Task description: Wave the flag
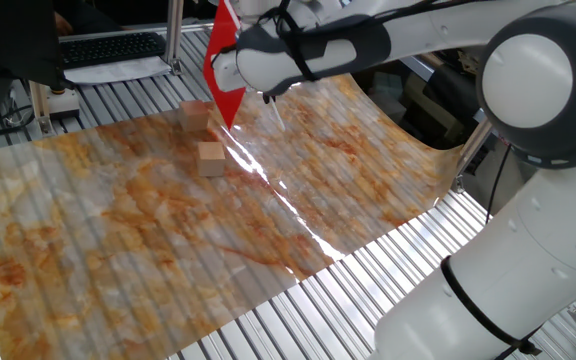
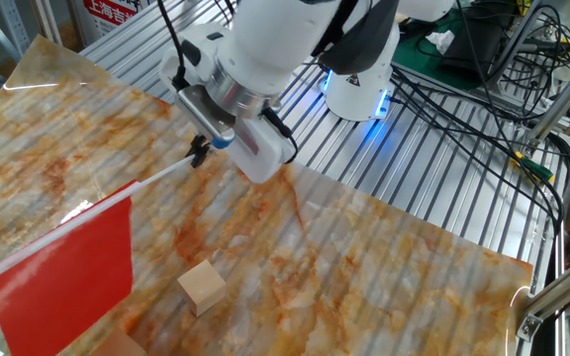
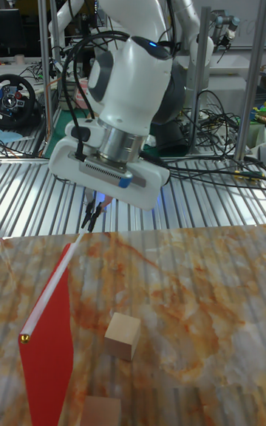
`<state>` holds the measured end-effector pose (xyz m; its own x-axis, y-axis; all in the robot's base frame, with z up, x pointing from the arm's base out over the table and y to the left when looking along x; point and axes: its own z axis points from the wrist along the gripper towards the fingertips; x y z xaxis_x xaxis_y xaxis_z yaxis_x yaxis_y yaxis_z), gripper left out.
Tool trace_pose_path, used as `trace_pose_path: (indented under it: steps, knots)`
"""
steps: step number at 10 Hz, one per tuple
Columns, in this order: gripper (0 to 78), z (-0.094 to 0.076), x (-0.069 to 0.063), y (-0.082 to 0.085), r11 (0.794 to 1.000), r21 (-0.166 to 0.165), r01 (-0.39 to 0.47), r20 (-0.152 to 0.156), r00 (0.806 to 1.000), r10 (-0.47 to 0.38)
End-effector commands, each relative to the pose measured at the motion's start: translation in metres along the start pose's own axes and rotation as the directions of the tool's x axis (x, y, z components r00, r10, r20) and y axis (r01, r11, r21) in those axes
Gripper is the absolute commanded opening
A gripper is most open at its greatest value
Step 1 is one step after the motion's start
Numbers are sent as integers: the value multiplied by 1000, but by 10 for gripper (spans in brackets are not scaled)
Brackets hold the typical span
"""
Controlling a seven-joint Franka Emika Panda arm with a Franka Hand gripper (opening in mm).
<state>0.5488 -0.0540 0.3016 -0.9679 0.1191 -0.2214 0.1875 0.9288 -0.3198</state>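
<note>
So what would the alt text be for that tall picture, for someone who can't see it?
A white robot arm's pincer grips the end of a thin white stick carrying a bright-red rectangular cloth flag, held slanting out over an orange-marbled table cover. Two small tan wooden blocks sit beside the flag's cloth, with cables and metal slats behind.
</note>
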Motion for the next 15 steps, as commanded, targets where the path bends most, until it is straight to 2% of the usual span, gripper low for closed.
trace_pose_path:
  steps: [1, 2, 4, 5, 6, 8, 10, 12, 15]
  knots:
    - [11, -3, 31, 49, 957, 65, -284, 6, 959, 284]
    - [11, -6, 33, 55, 955, 65, -289, -3, 957, 290]
    - [11, -14, 38, 74, 951, 61, -303, -42, 951, 305]
    - [11, -15, 40, 78, 950, 60, -306, -47, 950, 309]
    - [11, -20, 45, 90, 947, 54, -317, -67, 945, 320]
    - [11, -25, 50, 103, 943, 41, -329, -94, 939, 332]
    - [11, -27, 53, 107, 946, 10, -325, -117, 939, 324]
    - [11, -29, 55, 108, 946, -7, -325, -139, 937, 321]
    - [11, -30, 55, 108, 946, -29, -324, -155, 936, 316]
